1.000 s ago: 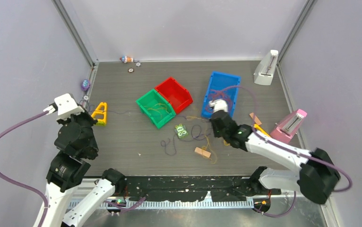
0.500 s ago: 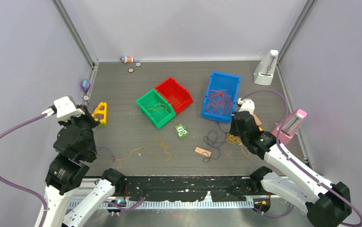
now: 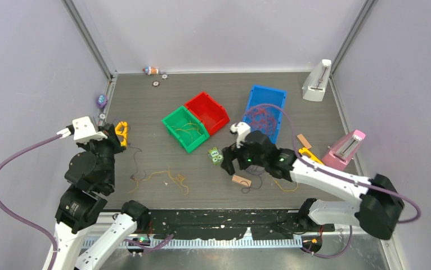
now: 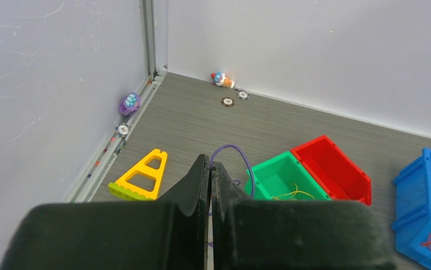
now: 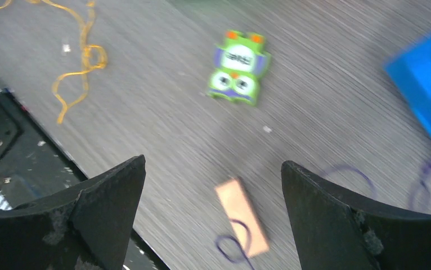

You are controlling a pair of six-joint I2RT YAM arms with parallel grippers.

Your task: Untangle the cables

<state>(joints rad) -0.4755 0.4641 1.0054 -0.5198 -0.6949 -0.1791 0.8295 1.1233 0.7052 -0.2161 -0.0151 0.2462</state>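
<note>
While the yellow cable (image 3: 168,175) sprawled loose near the front of the worktop (image 3: 146,95), the real action sat just behind it! The right fingers (image 5: 109,194) hung spread wide above a wooden block (image 5: 241,216), holding nothing, with loops of purple cable (image 5: 345,166) curling around that block and a green toy (image 5: 239,67) just beyond. That wrist's view was smeared, so how low they hung was hard to call.

Over on the other side, the left fingers (image 4: 209,169) were pressed together, and a purple strand (image 4: 233,149) looked pinched between them, arching out not far from a yellow triangle (image 4: 140,177).

Further back, the green bin (image 3: 175,136) held yellow wires, the red bin (image 3: 207,112) sat touching it, and the blue bin (image 3: 248,112) carried a nest of red cables (image 3: 263,118).

Danger from there? Those wide fingers could close on the block or the toy instead of a hair-thin wire, or skate over one lying flat. And a tug on the left might let that fine strand slip free, or drag the yellow cable along where the two meet, tightening the snarl.
</note>
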